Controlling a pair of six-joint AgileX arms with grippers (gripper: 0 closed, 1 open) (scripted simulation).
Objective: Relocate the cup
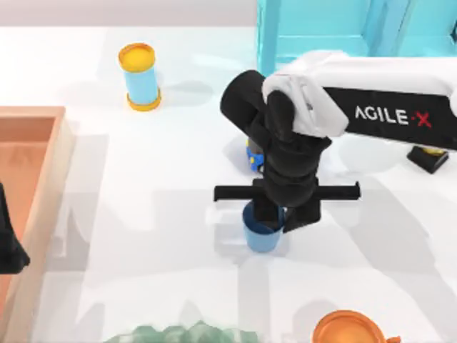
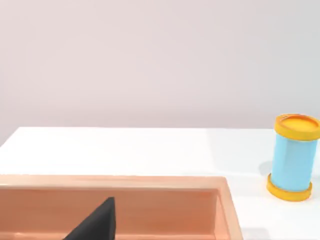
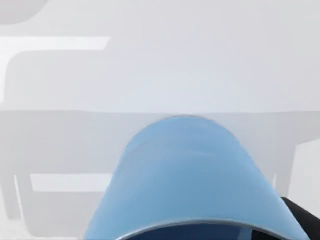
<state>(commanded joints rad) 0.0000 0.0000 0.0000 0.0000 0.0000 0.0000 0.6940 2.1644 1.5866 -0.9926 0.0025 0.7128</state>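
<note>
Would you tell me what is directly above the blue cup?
The right claw sits over the cup, covering most of its rim. Some dark inside shows in the right wrist view; any contents are hidden. The left claw is parked over the wooden tray.

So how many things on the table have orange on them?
2. The light-blue cylinder with orange ends stands toward the back left. An orange round thing pokes in at the front edge, right of the middle. More could be hiding under the right arm.
</note>
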